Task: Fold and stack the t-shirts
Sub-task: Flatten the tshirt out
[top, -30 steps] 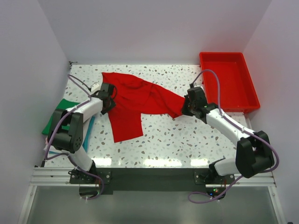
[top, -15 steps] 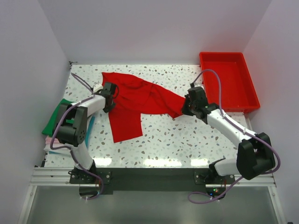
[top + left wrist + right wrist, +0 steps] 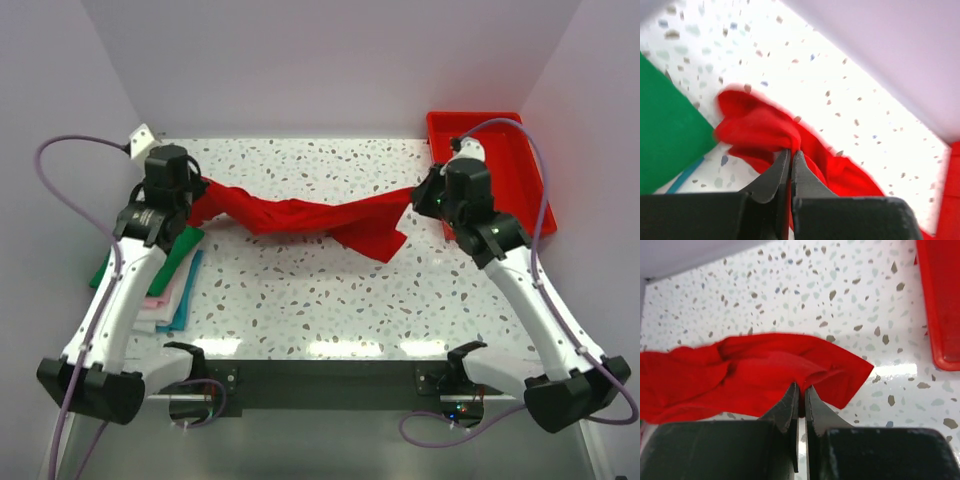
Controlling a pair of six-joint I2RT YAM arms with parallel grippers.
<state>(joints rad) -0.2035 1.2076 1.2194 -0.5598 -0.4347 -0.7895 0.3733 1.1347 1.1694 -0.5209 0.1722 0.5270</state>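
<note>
A bright red t-shirt (image 3: 300, 213) hangs stretched above the table between my two grippers, sagging in the middle. My left gripper (image 3: 188, 192) is shut on its left end; the left wrist view shows red cloth (image 3: 760, 130) bunched at the closed fingertips (image 3: 791, 152). Over on the right, my right gripper (image 3: 428, 196) is shut on the other end, and its wrist view has cloth (image 3: 765, 365) pinched between the fingers (image 3: 801, 388). A stack of folded t-shirts lies at the left edge, green (image 3: 165, 262) on top, with pale pink, white and teal edges (image 3: 178, 305) under it.
A rigid red plastic tray (image 3: 510, 165) stands at the back right, close behind the right arm. White walls close in the speckled table (image 3: 330, 290) at the back and both sides. The arm bases sit on the near rail.
Both arms have risen and spread apart, lifting the red shirt off the table and stretching it. The left gripper has shut on the shirt's left end.
</note>
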